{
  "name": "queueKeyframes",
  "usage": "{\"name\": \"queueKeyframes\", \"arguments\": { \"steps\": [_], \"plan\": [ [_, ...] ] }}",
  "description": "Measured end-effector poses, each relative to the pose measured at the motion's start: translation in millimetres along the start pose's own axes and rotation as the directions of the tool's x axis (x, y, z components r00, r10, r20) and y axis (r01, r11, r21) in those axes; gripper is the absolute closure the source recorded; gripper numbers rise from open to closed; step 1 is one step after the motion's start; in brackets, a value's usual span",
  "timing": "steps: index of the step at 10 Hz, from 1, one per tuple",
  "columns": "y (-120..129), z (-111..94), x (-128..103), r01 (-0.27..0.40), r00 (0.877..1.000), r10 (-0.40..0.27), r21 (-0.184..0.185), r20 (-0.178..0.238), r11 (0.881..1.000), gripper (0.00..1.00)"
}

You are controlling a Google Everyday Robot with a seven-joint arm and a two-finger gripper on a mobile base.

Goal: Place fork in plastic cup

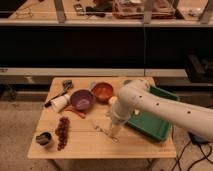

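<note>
Table (140, 147): wood, rect., holds all items.

Arm (165, 110): white, enters from the right edge and crosses above the green tray (162, 134). It bends at a rounded elbow over the table's rear right. The last section drops near-vertical toward the table front-centre.

Gripper (115, 131): points straight down, tip well above the tabletop, just left of the tray. Fingers spread wide, nothing between them.

Tray: right side of table, partly covered by arm.

Purple bowl (82, 99): rear centre-left, upright. Orange bowl (103, 91): just right of and behind it, nr touching.

White cup (61, 102): on its side, left of purple bowl.

Grapes (62, 132): dark bunch, front left.

Red-orange stick (77, 113): flat, in front of purple bowl.

Dark cup (44, 139): small, upright, front-left corner, beside grapes. Cannot tell which cup is the plastic one.

Fork (102, 131): thin, silver, flat on the table front-centre. Lies diagonal, far end toward the stick, near end toward the front edge. Right part appears at the gripper tip; contact cannot be told. Not held. Well apart from both cups. Tines not distinguishable.
</note>
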Motion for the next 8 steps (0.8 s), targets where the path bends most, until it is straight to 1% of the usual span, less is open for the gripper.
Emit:
{"name": "queueKeyframes", "arguments": {
  "steps": [1,2,3,5,6,8],
  "plan": [
    [-3.6,16.4,4.1,-0.028,0.999,0.028,0.012,0.017,1.0,0.35],
    [-10.7,40.4,4.5,-0.063,0.997,0.062,0.024,0.039,0.998,0.35],
    [-18.0,55.9,3.8,-0.089,0.995,0.087,0.04,0.046,0.995,0.35],
    [-31.5,79.7,3.7,-0.125,0.991,0.121,0.074,0.052,0.989,0.35],
    [-39.4,89.2,2.0,-0.142,0.989,0.138,0.088,0.057,0.986,0.35],
    [-42.7,95.3,0.0,-0.169,0.985,0.164,0.091,0.055,0.981,0.35]
  ]
}}
